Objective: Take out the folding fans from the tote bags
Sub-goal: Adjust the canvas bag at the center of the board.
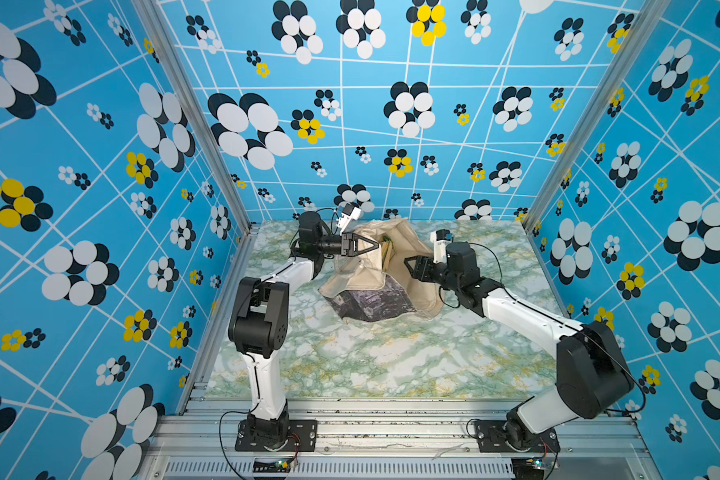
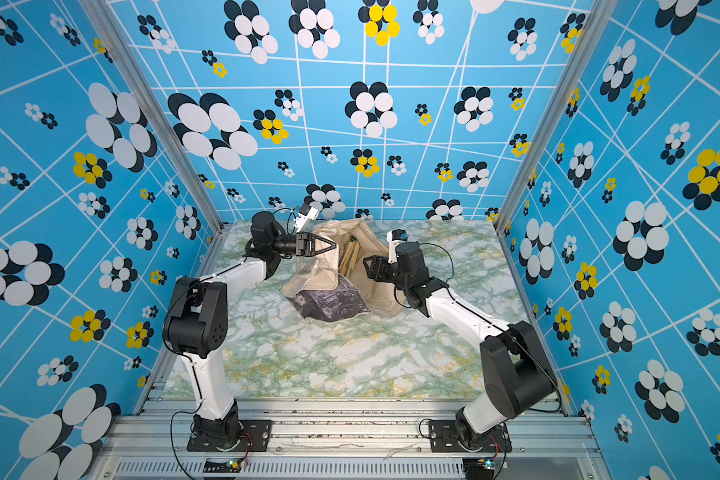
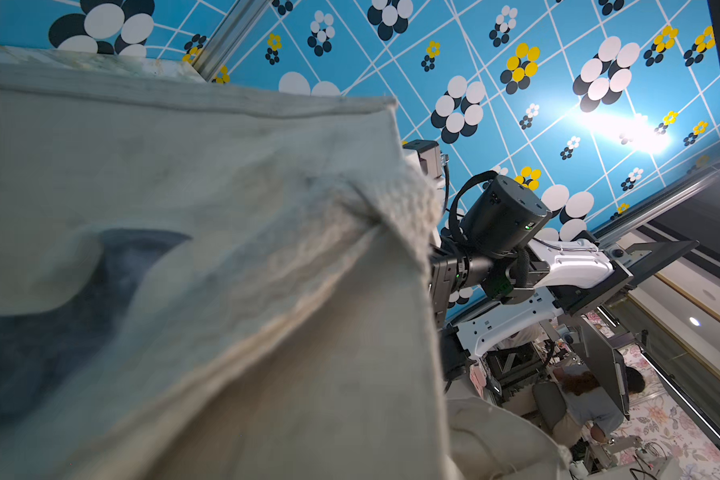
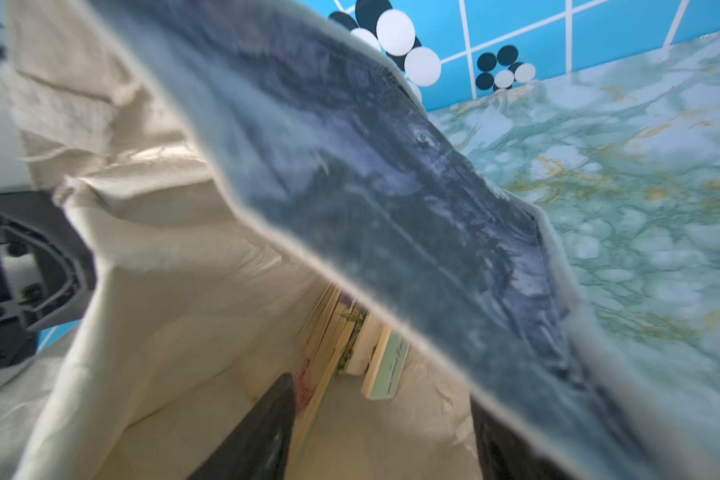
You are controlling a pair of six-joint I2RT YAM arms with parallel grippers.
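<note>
Pinches bag (image 1: 391,286) rim with left gripper (image 1: 374,245). Points spread right gripper (image 1: 409,266) into mouth at fans (image 4: 350,332) just ahead, lengthwise along reach.

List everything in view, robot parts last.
bag: one, cream with a dark printed panel, mid-table, rim lifted.
fans: several, exact count unclear, pale bamboo with some green edging, inside the bag.
table: one, green-white marble, under the bag.
walls: three, blue with a flower print, around the table.
rail: one, silver, front edge, carrying both arm bases.
left arm, right arm: white and black, either side of the bag.
left pincer: black, shut on the bag's rim.
right pincer: black, open, in the bag's mouth near the fans.
</note>
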